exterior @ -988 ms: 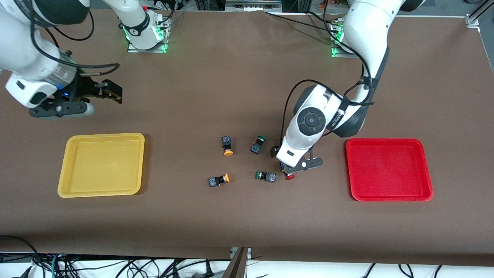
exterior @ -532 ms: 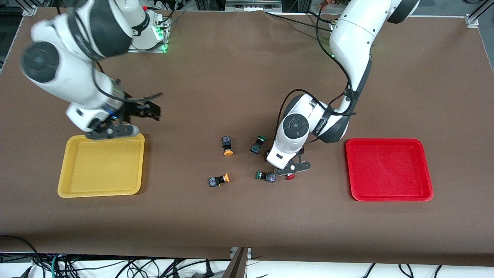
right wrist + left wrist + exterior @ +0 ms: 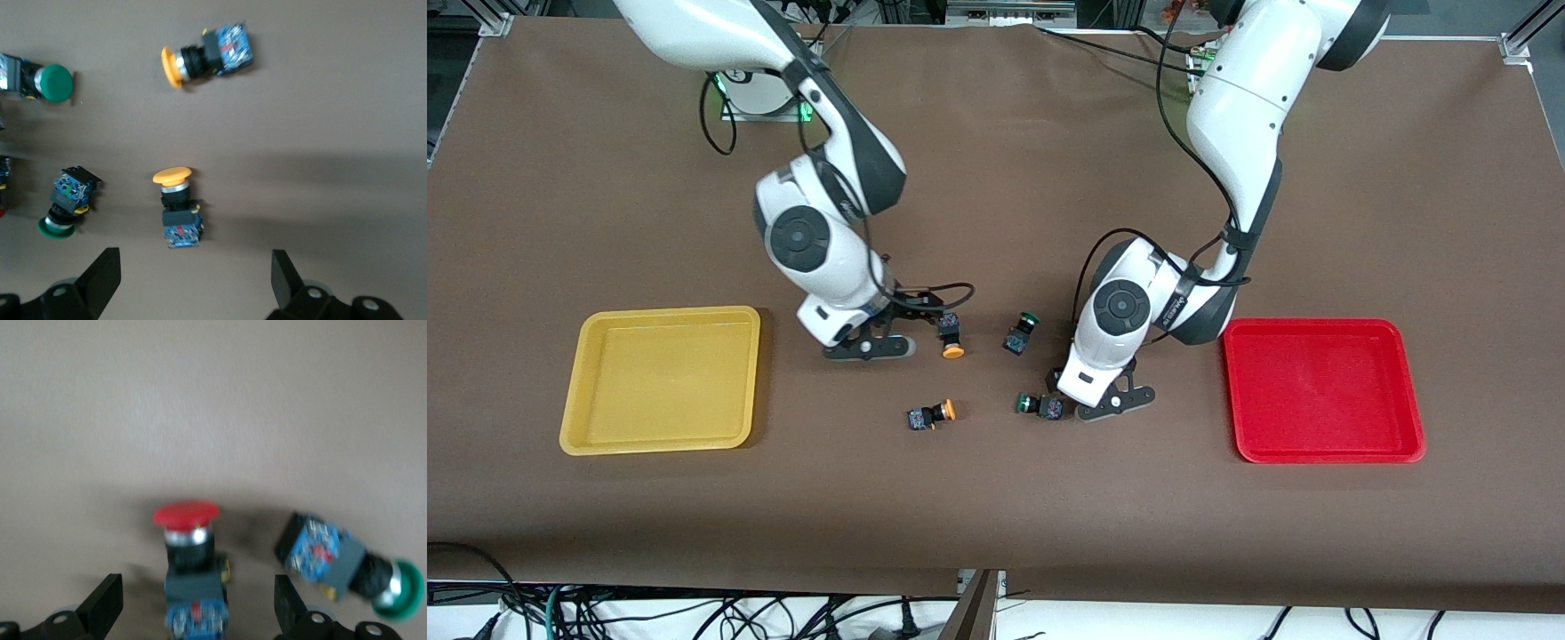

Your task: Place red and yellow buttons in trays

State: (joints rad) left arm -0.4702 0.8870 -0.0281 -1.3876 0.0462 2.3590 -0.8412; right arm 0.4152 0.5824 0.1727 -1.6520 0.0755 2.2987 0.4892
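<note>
Change since a second ago: the right tool (image 3: 925,313) has swung from the right arm's end of the counter, past the yellow tray (image 3: 660,380), to hover over the yellow button (image 3: 950,333) nearest the robots' edge, jaws spread wide and empty; the left tool (image 3: 1089,391) has settled lower, its open jaws straddling a red button (image 3: 193,563) without gripping it. Judgement: both first picks are imminent; nothing is yet in either tray. The red tray (image 3: 1323,391) sits empty toward the left arm's end. Second yellow button (image 3: 931,414) and two green buttons (image 3: 1021,332) (image 3: 1039,406) lie mid-counter. Hidden: in the front view the left arm covers the straddled red button; a second red button cannot be made out, apart from a red sliver at the right wrist view's edge.
</note>
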